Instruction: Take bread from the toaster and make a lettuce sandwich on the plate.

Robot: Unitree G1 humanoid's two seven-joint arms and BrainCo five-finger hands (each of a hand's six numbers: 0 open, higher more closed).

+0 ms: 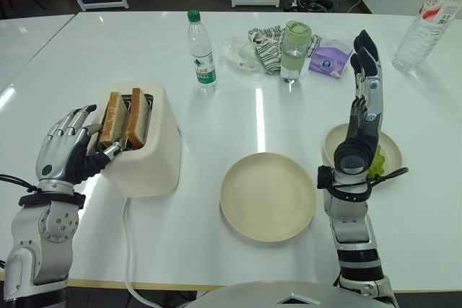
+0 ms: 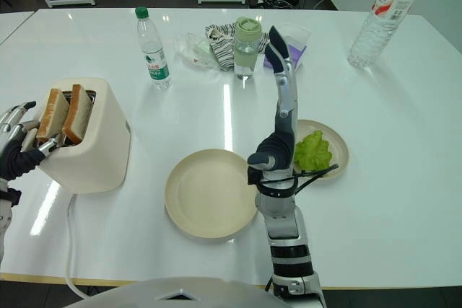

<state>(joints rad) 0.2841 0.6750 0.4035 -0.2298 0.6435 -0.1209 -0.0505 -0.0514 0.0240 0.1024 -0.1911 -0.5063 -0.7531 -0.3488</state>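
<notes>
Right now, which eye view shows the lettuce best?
The right eye view: the lettuce lies in plain sight on its small plate, beside the raised right hand. In the left eye view that hand's wrist covers most of it, leaving a green edge.

No print I can read from here

Three things carry labels, and on each the lettering is too small for me to make out. The green-capped bottle (image 1: 202, 52), standing beyond the toaster (image 1: 148, 146), has a white-and-green label band. The large clear bottle (image 1: 427, 25) at the far right has a red-and-white label near its top. The purple packet (image 1: 329, 61), far of the table's middle, has a pale printed patch. No numbers or signs are readable either.
</notes>
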